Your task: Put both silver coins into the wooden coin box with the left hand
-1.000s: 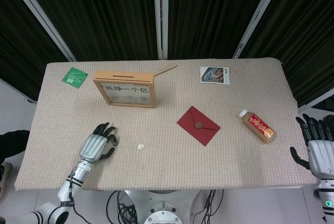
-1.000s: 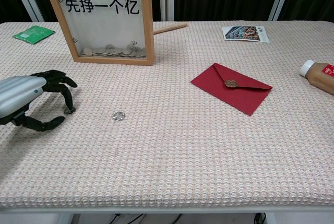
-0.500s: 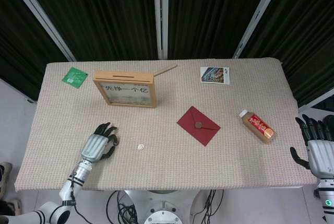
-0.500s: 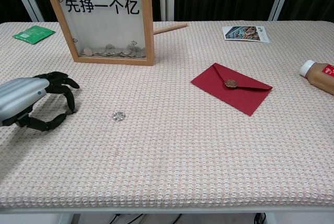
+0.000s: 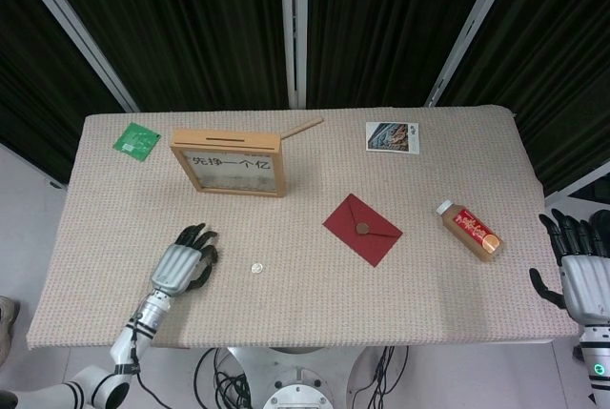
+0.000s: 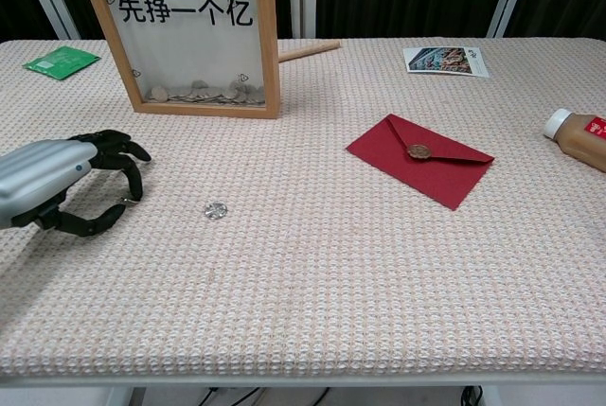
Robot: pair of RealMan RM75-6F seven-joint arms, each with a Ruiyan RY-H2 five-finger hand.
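One desk [image 5: 286,295] carries everything; the wooden coin box [image 5: 230,162] stands upright toward its far left; the left hand [image 6: 57,184] arches in front of it, a small silver coin [image 6: 124,202] pinched at its fingertips; the right hand [image 5: 583,271], off the desk's edge, spreads empty; a second silver coin [image 6: 216,208] lies just right of the left hand.

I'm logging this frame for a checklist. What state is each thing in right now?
Left robot hand: pinching a coin off the table.
Right robot hand: open, beside the table's edge.
Second coin: flat on the table.
Coin box: upright, coins inside.
Envelope: sealed, flat.
Bottle: lying down, capped.
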